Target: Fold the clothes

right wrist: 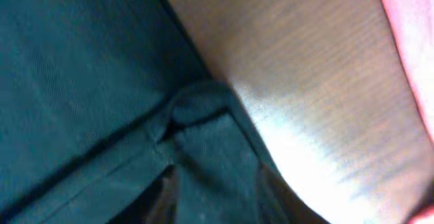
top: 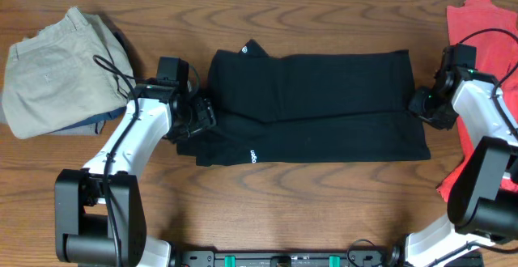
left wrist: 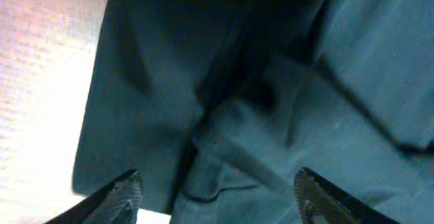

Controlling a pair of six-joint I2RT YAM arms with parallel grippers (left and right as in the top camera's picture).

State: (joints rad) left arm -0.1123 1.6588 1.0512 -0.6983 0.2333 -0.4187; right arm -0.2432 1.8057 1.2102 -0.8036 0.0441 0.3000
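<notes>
The black shirt [top: 316,105] lies flat as a wide folded rectangle in the middle of the table, a small white logo near its front edge. My left gripper [top: 202,115] is at the shirt's left end. In the left wrist view it [left wrist: 217,197] stands open, fingers wide apart over rumpled black fabric [left wrist: 271,81]. My right gripper [top: 419,105] is at the shirt's right edge. In the right wrist view its fingers [right wrist: 217,197] stand a little apart with a fold of the black hem [right wrist: 203,115] between them.
Khaki trousers [top: 57,73] lie bunched at the back left over something blue [top: 93,124]. A coral-red garment [top: 486,24] lies along the right edge under the right arm, its border showing in the right wrist view [right wrist: 413,34]. Bare wooden table [top: 324,210] lies in front.
</notes>
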